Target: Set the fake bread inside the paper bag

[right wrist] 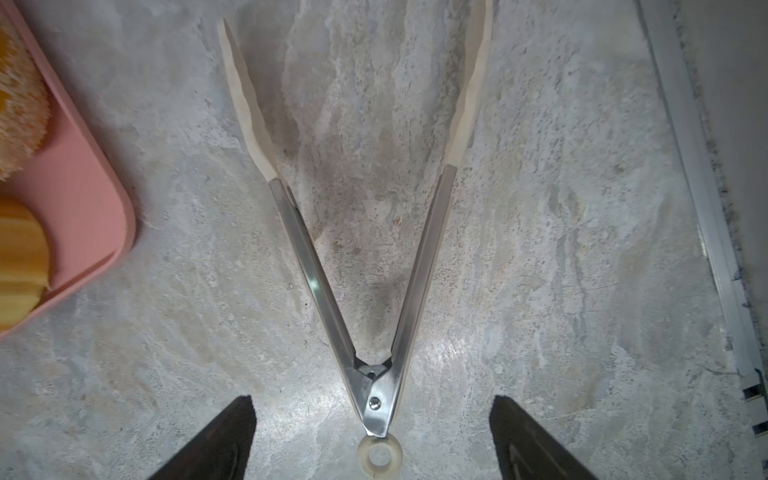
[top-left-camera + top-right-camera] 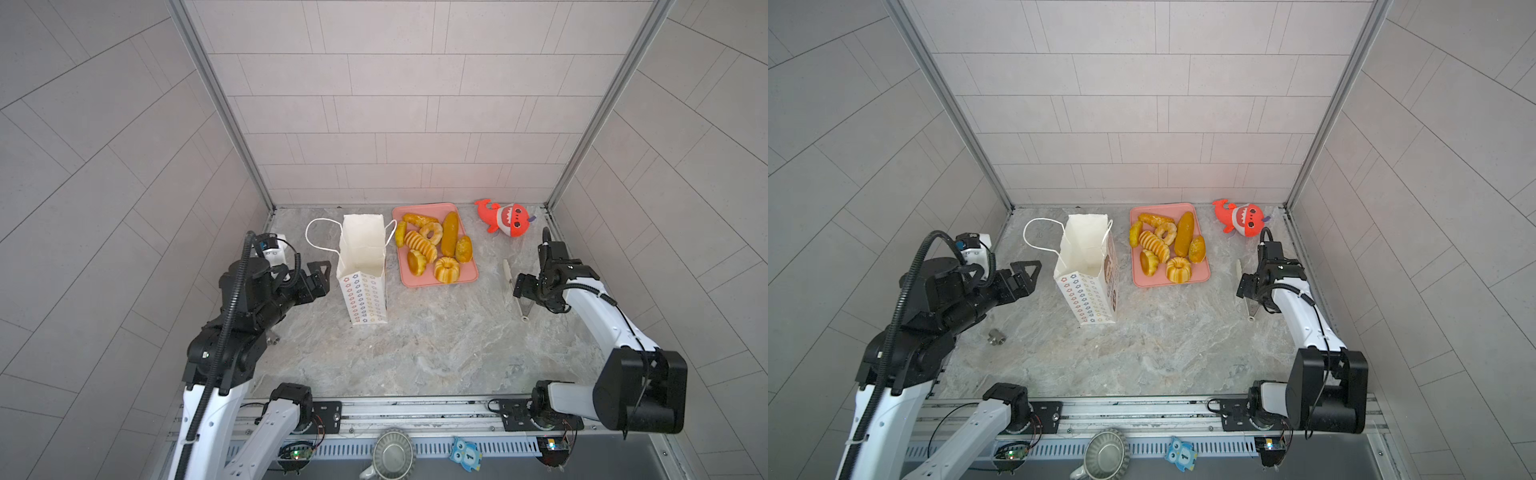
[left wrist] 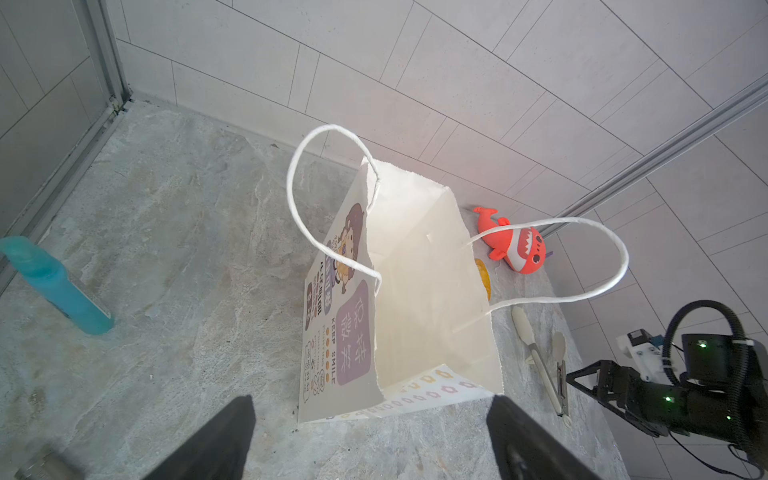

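Several glossy golden pieces of fake bread [image 2: 434, 249] [image 2: 1167, 249] lie on a pink tray [image 2: 465, 276] [image 2: 1200, 274] at the back. Left of the tray the paper bag [image 2: 363, 266] [image 2: 1086, 270] [image 3: 415, 291] stands upright with its mouth open, and only white paper shows inside. My left gripper [image 2: 322, 274] [image 2: 1025, 276] [image 3: 370, 405] hangs open just left of the bag, holding nothing. My right gripper [image 2: 530, 291] [image 2: 1250, 289] [image 1: 372, 405] is open above the hinge end of metal tongs [image 1: 311, 270] on the table, its fingers apart from them.
A red plush shark [image 2: 507, 218] [image 3: 519, 245] lies at the back right corner. In the left wrist view a blue bottle [image 3: 54, 286] stands near the left wall. A small metal fitting [image 2: 995, 336] sits by the left arm. The tray's corner [image 1: 83, 208] is near the tongs' tips.
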